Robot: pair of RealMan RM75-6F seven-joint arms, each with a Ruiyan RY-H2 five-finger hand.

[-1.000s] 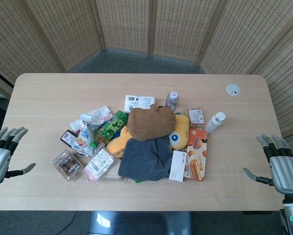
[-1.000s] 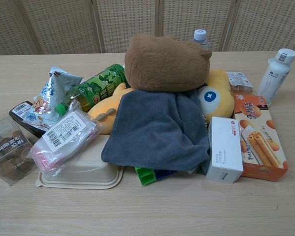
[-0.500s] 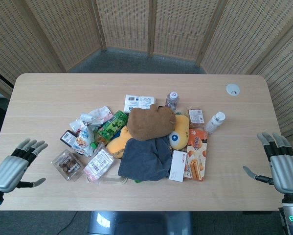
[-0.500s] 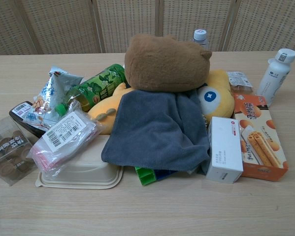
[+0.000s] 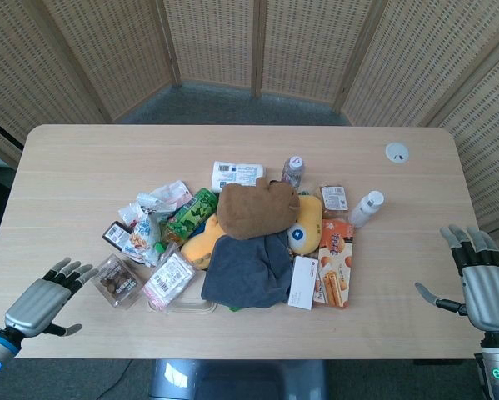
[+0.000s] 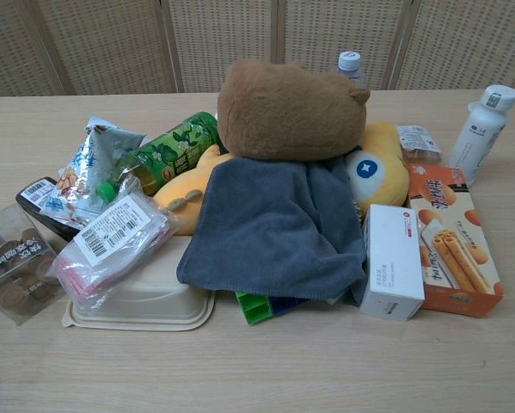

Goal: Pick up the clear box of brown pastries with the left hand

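Since a second ago the left hand (image 5: pixel 45 298) has slid rightward along the lower left of the head view, fingers spread, holding nothing, just beside the clear box of brown pastries (image 5: pixel 116 281). At lower right the right hand (image 5: pixel 481 282) hangs open and empty. One pale wooden table (image 5: pixel 91 167) stands before woven screens (image 5: pixel 216 42). In the chest view, neither hand shows; the box (image 6: pixel 12 274) sits at left edge, possibly touching a pink packet (image 6: pixel 111 241), beside one grey cloth (image 6: pixel 274 228), one brown plush (image 6: pixel 287 107) and three bottles.
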